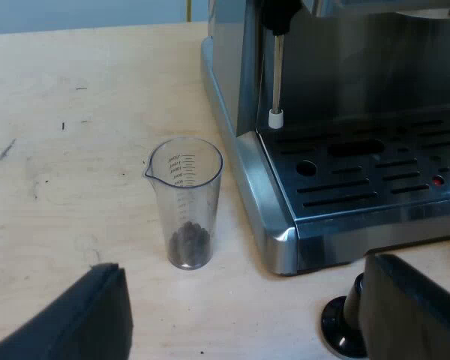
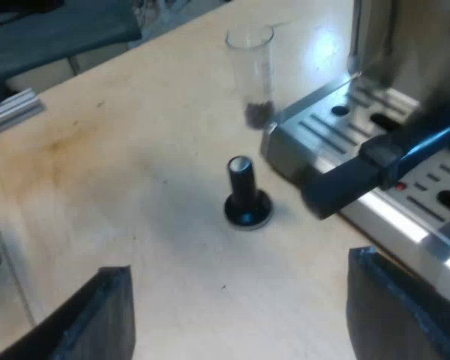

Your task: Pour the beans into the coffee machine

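Peeking from behind the left gripper [image 1: 244, 270], a half-hidden tamper [image 1: 336, 324].

Obs.: left gripper [image 1: 244, 264] has two fingers [image 1: 82, 322], matte black, broad and slab-like, with rounded edges narrowing to blunt tips. Right gripper [image 2: 238, 261]: fingers [image 2: 405, 315] the same plain black, wedge-shaped, smooth-faced.

Left claw [image 1: 247, 311], right claw [image 2: 244, 307]: fingers apart.
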Tool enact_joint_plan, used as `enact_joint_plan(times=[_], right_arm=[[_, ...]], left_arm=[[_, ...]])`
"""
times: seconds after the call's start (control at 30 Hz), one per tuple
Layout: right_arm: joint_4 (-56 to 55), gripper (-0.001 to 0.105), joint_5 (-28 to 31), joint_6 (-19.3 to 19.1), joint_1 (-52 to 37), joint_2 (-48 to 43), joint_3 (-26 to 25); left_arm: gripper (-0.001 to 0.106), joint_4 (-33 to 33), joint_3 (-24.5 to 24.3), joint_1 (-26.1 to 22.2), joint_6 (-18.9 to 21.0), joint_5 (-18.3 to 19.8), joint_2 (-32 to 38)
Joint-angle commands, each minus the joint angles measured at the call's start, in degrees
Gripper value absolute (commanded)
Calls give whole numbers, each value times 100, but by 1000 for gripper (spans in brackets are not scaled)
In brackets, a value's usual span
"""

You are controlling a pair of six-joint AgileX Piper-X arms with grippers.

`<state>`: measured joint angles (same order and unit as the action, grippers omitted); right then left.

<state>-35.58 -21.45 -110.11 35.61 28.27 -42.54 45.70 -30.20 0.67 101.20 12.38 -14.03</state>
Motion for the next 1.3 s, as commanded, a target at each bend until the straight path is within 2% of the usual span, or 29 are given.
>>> enact_joint_plan(times=[0.03,0.17,0.43,0.73,0.87,1.0,1.3], right_arm=[[117,62,-16,-76,13,-19,-71],[117,62,-16,-76,13,-19,-71],[117,62,-16,-76,13,-19,-71],[117,62,-16,-76,13,-19,-71],[117,62,-16,-76,13,-19,-71],[117,62,-16,-76,13,-19,-60],[117,62,-16,-76,13,-19,-60]], left_arm=[[66,-106,-15,29,18,24,-13],[66,-344,109,29,18,24,-13],[66,-1013,811,29,18,24,-29],[66,-1670,1330,29,37,-60,-42],[66,-1923,1581,29,59,4,-322],[66,-2613,1802,29,186,196,-679],[66,-3910,2130,29,312,200,-1492]])
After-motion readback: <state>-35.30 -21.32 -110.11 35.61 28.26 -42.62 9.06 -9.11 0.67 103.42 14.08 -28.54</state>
